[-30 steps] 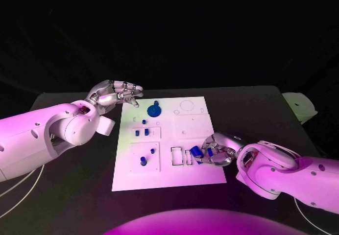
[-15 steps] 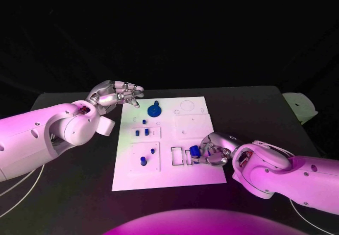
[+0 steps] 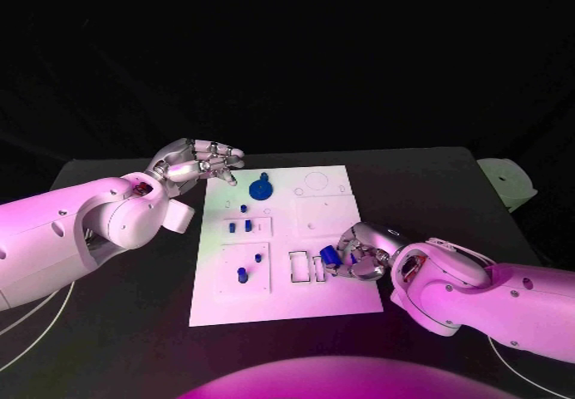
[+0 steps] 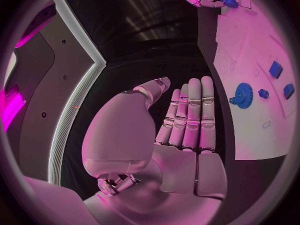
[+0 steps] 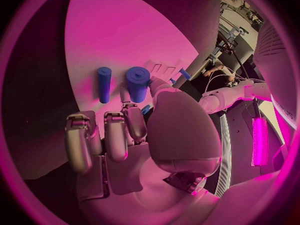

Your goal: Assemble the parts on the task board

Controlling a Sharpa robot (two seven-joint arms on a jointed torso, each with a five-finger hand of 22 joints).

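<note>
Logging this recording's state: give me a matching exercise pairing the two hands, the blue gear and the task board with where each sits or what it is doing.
Things:
1. left hand
2. right hand
3. blue gear
4. task board

States:
A. white plate lying flat in the middle of the table
B. fingers held apart, holding nothing, off the board's far left corner
C. fingers curled round a blue part at the board's right edge
D. sits on the board's far end, near the left hand

Pairs: 1-B, 2-C, 3-D, 4-A
</note>
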